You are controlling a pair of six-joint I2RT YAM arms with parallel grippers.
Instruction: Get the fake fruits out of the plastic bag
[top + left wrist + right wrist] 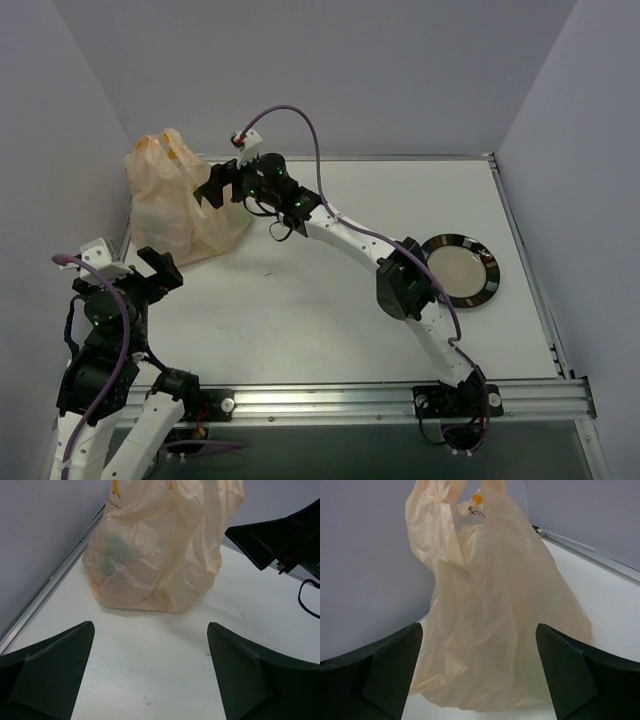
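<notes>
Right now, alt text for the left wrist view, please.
The peach plastic bag stands on the white table by the wall, a greenish shape showing through. The open left claw frames the foreground, short of it; the right claw pokes in upper right.

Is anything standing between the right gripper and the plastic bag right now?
Nothing visible does. The open right gripper faces the plastic bag directly. A greenish fruit shows inside, though, behind the bag's film.

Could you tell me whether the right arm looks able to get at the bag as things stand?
Probably yes. The right pincer is open and faces the bag close up, with nothing between them. The bag stands upright, its handles at the top.
</notes>
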